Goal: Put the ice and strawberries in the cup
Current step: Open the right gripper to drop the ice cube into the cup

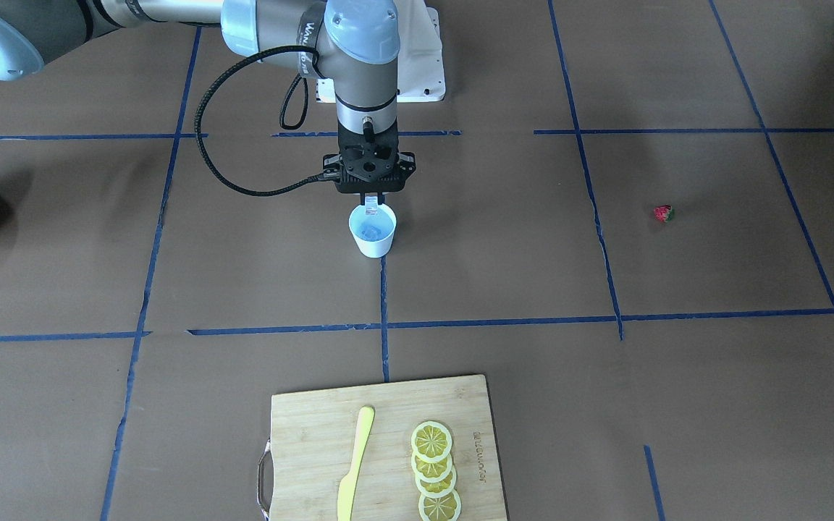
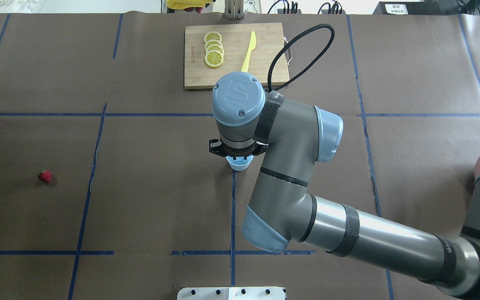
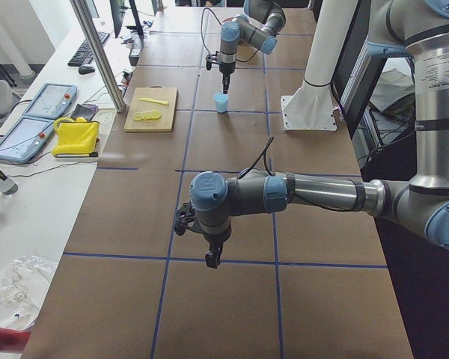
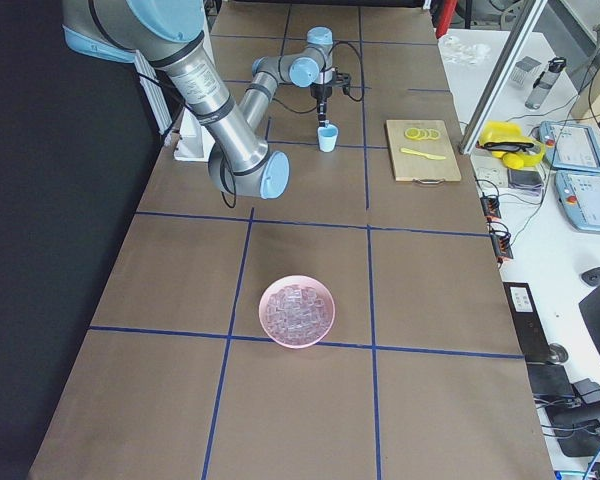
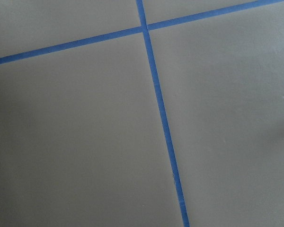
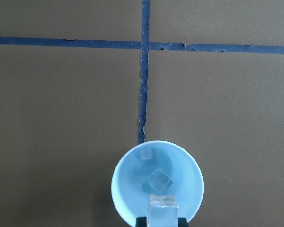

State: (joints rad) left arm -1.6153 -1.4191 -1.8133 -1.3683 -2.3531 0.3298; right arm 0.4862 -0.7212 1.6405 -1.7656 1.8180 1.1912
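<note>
Likely slick and light, the ice cube sits pinched flat-faced in the right gripper, at six o'clock over the cup.

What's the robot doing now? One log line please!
right tool: holding ice cube above cup | cup: two cubes inside | strawberry: on table

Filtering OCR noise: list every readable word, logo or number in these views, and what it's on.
"WAN": white letters on the black strap around the right arm's wrist; the rest curves out of view.
Embossed logo mark, no legible letters: round blue-grey joint cap.
Engraved brand on the pale wooden cutting board: too blurred to read.
Print on the white label beyond the table: too small to read.
</note>
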